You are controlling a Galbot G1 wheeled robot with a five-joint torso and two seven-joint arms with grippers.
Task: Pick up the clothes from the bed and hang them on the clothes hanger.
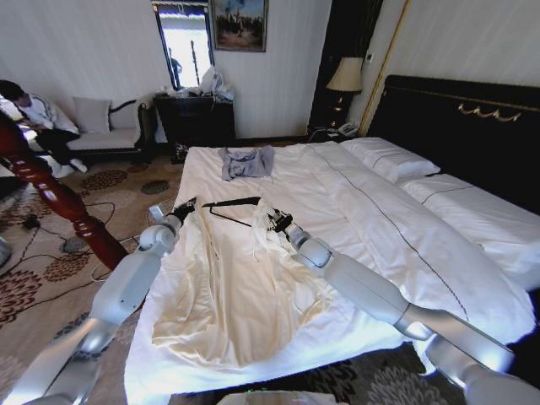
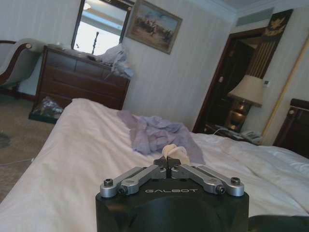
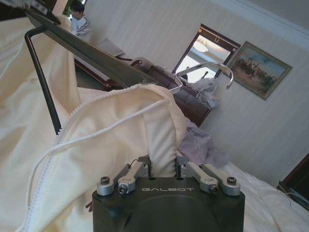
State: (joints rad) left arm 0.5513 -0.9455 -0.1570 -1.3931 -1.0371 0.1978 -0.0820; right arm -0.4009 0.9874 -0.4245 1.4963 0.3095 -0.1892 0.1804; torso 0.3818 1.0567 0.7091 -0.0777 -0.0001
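From the head camera I see the bed running wide to my right, white sheets and pillows against the black headboard. A small grey-blue garment lies crumpled further up the mattress, well apart from my work. On my left a dark red post slants across the near corner, close beside the left arm, and cables trail over the patterned carpet behind it. A dark dresser stands against the far wall with a lamp to its right.

The clothes lie spread on the near left part of the bed, long axis running from the foot edge up toward the grey garment, collar end farthest from me. The hanger lies at that collar end, its bar set crosswise to the garment; in the right wrist view its silver hook rises above the cream collar, pointing toward the dresser.

My left gripper sits at the garment's upper left shoulder, fingers together on a small wad of cream cloth. My right gripper is at the collar by the hanger, fingers clamped on the garment's edge, where a fold of cream fabric runs down between them.
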